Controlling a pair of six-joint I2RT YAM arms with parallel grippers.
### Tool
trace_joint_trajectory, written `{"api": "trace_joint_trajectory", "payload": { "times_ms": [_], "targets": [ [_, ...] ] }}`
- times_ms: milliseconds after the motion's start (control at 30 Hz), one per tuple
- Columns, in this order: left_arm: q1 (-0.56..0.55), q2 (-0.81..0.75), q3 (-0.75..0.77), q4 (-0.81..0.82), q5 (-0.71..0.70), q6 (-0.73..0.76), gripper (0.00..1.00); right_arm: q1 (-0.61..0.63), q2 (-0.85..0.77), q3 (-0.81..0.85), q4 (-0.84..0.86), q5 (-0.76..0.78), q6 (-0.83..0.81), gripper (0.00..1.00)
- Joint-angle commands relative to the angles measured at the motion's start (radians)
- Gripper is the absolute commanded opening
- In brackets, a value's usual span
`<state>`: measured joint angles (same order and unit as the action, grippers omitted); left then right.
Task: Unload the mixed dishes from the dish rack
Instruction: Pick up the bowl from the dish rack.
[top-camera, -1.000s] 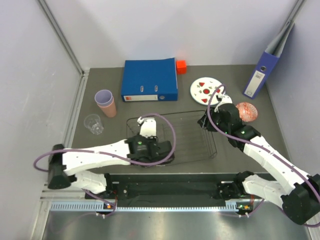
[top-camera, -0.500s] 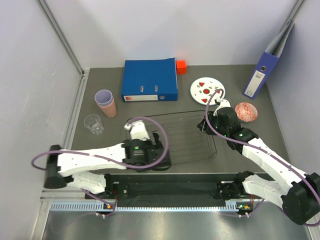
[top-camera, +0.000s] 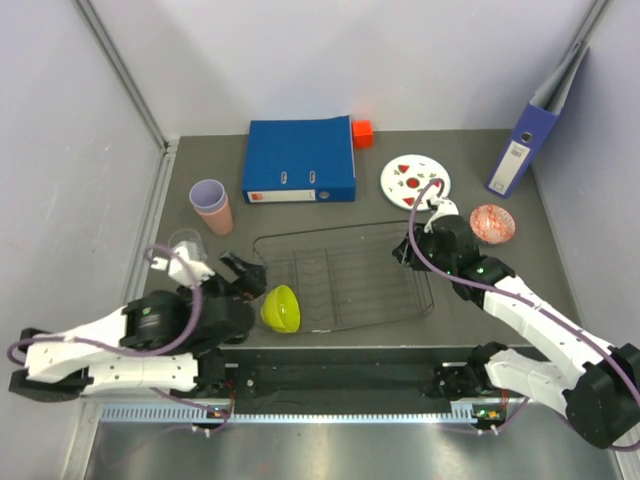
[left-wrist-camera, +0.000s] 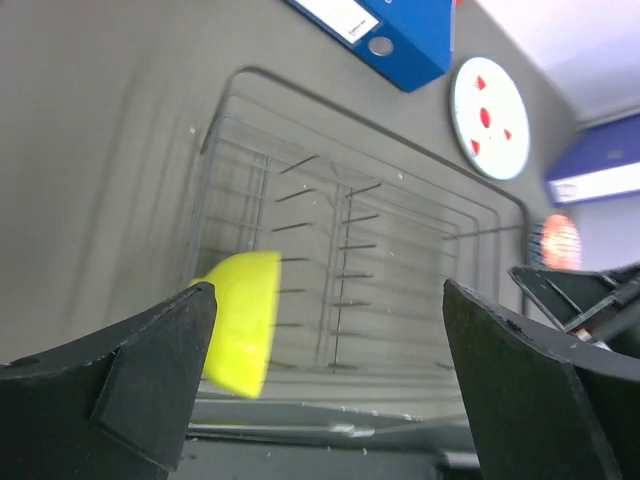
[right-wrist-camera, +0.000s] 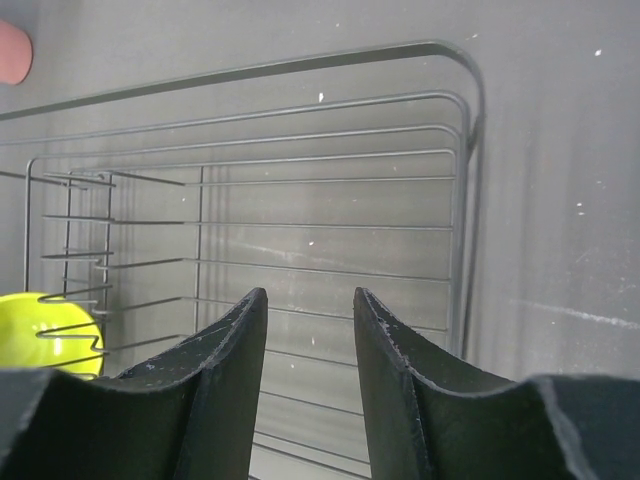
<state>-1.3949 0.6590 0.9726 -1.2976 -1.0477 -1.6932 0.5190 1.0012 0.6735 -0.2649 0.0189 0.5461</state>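
The dark wire dish rack (top-camera: 340, 229) (left-wrist-camera: 338, 250) (right-wrist-camera: 472, 200) sits mid-table. A lime-yellow bowl (top-camera: 281, 309) (left-wrist-camera: 243, 320) (right-wrist-camera: 40, 330) leans on its side at the rack's near-left corner. My left gripper (top-camera: 243, 273) (left-wrist-camera: 328, 290) hangs wide open just left of the bowl, holding nothing. My right gripper (top-camera: 405, 250) (right-wrist-camera: 309, 292) hovers over the rack's right end, its jaws apart and empty. On the table lie a white plate with red marks (top-camera: 415, 181) (left-wrist-camera: 489, 117), a patterned bowl (top-camera: 493, 222), stacked lilac and salmon cups (top-camera: 211, 205) and a clear tumbler (top-camera: 185, 246).
A blue binder (top-camera: 300, 160) lies flat behind the rack, with a small orange-red cube (top-camera: 362, 132) at its right corner. A second binder (top-camera: 535, 120) leans against the right wall. Grey walls close in the table on the left, back and right.
My left gripper opened, let go of the lime-yellow bowl and drew back to the left. The bowl now rests at the rack's near-left corner. The right arm shifted only slightly.
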Motion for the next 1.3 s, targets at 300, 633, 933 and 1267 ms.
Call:
{"api": "trace_joint_trajectory", "payload": {
  "times_ms": [300, 633, 933, 1267],
  "targets": [
    [0.019, 0.1, -0.01, 0.22, -0.086, 0.247, 0.55, 0.046, 0.013, 0.04, 0.029, 0.059, 0.005, 0.41],
    [0.122, 0.48, 0.227, -0.21, 0.061, 0.104, 0.46, 0.047, 0.074, 0.052, 0.069, 0.041, 0.003, 0.42],
    [0.197, 0.619, 0.187, -0.21, 0.247, 0.081, 0.51, 0.056, 0.071, 0.064, 0.05, 0.052, -0.014, 0.42],
    [0.206, 0.61, 0.143, -0.21, 0.336, 0.086, 0.5, 0.056, 0.085, 0.037, 0.082, 0.033, -0.012, 0.42]
  ]
}}
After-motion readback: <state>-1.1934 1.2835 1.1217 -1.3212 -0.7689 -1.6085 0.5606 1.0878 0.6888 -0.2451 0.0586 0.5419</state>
